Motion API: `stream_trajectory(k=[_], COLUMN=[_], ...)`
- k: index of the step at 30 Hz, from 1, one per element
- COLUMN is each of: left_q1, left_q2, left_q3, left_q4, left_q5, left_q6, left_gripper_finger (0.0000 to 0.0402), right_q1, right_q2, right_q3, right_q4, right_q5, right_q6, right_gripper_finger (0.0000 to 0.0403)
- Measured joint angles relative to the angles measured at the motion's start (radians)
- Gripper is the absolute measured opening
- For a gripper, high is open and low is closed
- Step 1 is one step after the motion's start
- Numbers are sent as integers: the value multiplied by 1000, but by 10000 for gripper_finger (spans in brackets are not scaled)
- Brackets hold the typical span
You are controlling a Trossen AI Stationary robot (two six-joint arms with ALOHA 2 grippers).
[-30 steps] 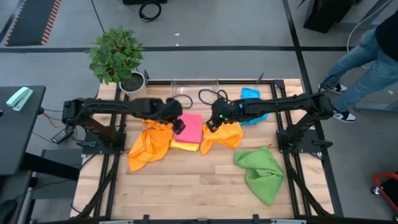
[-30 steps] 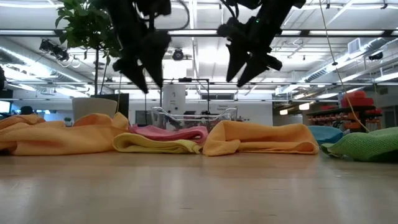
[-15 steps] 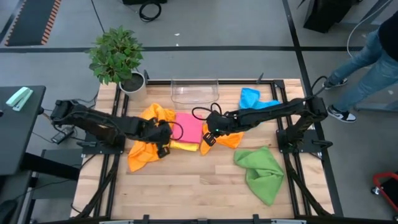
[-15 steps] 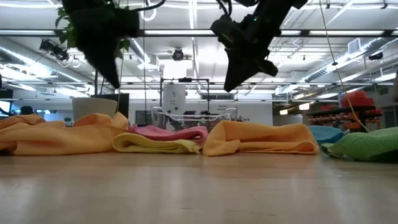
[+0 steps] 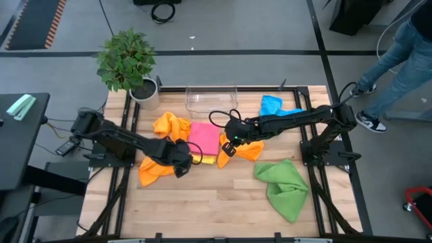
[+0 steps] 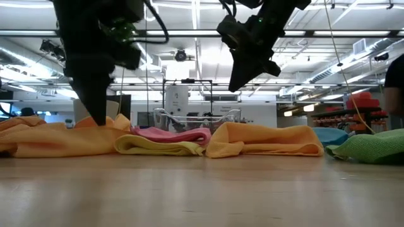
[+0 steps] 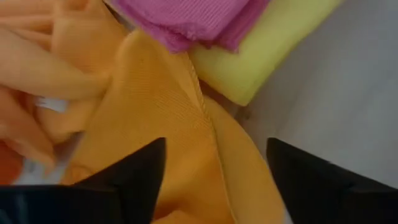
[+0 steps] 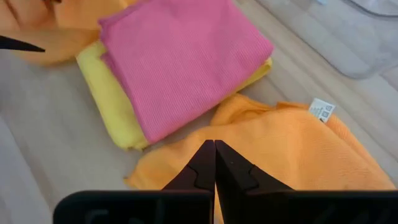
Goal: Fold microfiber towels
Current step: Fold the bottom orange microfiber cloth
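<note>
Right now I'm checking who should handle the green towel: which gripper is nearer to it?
Right. The right gripper hovers shut over the orange towel just beside the green towel. The left gripper, open, is over the other orange towel, farther away past the pink towel.

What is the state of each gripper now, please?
Left gripper: open, down at the left orange towel, holding nothing.
Right gripper: shut, empty, above the right orange towel.

A pale wooden worktop (image 5: 202, 202) is set on a grey floor (image 5: 223, 27) marked with dark lines, and a potted plant (image 5: 126, 61) is stood at its far left corner. A person's legs (image 5: 398, 64) are seen at the right edge. Beyond the worktop, a wide hall is lit by rows of ceiling lights (image 6: 353, 44).
</note>
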Motion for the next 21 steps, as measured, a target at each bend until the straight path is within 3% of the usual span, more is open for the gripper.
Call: stream_trajectory(k=[4, 7, 10, 12, 14, 15, 21], left_q1=[0, 0, -15, -25, -39, -47, -121], left_q2=[73, 115, 133, 136, 135, 128, 14], left_q3=[0, -6, -6, -5, 7, 15, 159], left_q4=[3, -5, 14, 48, 28, 10, -155], left_q5=[6, 51, 118, 166, 194, 199, 194], left_q6=[-36, -43, -64, -88, -126, -159, -345], left_gripper_finger=[328, 314, 247, 168, 64, 34, 13], right_q1=[0, 0, 0, 0, -4, -7, -29], right_q2=[0, 0, 0, 0, 0, 0, 0], right_q3=[0, 0, 0, 0, 0, 0, 0], right_q4=[-27, -54, -100, -120, -121, -121, -98], right_q5=[-7, -8, -6, 8, 14, 14, 13], right_q6=[-40, -91, -156, -202, -253, -279, -420], right_gripper_finger=[10, 10, 10, 10, 10, 10, 10])
